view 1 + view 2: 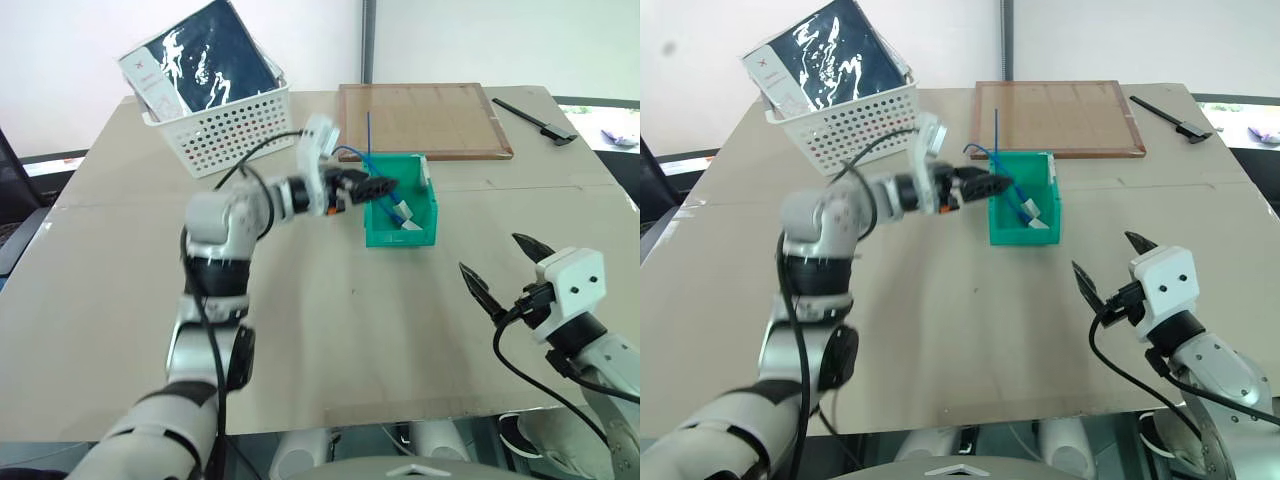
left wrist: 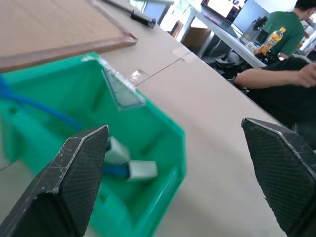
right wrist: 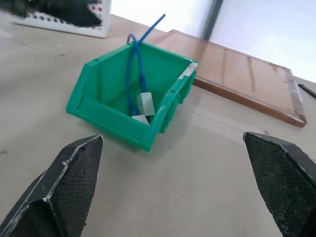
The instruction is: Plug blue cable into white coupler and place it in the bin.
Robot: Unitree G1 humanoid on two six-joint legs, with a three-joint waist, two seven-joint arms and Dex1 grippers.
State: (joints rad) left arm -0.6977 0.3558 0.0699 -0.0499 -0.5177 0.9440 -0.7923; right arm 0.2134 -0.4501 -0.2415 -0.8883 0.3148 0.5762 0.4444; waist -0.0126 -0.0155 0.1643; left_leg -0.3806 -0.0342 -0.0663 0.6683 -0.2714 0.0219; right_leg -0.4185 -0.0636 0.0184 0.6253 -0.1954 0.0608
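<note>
Right gripper (image 1: 505,270) near, jaws wide, empty, over table (image 1: 330,350). Left gripper (image 1: 375,187) at bin (image 1: 425,215) rim, wide, empty. Cable (image 3: 131,74) and coupler (image 3: 145,103) lie in bin. Cable light, floppy; grip at coupler. Right wrist view shows two white blocks; head views blur them.

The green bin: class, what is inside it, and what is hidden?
Inside the green bin lie blue cable and two white coupler blocks; cable ends poke above the rim. Their plug joints and sockets are hidden.

Head eyes look down over the table (image 1: 330,330); both wrist views face the bin (image 3: 106,111) closely.
</note>
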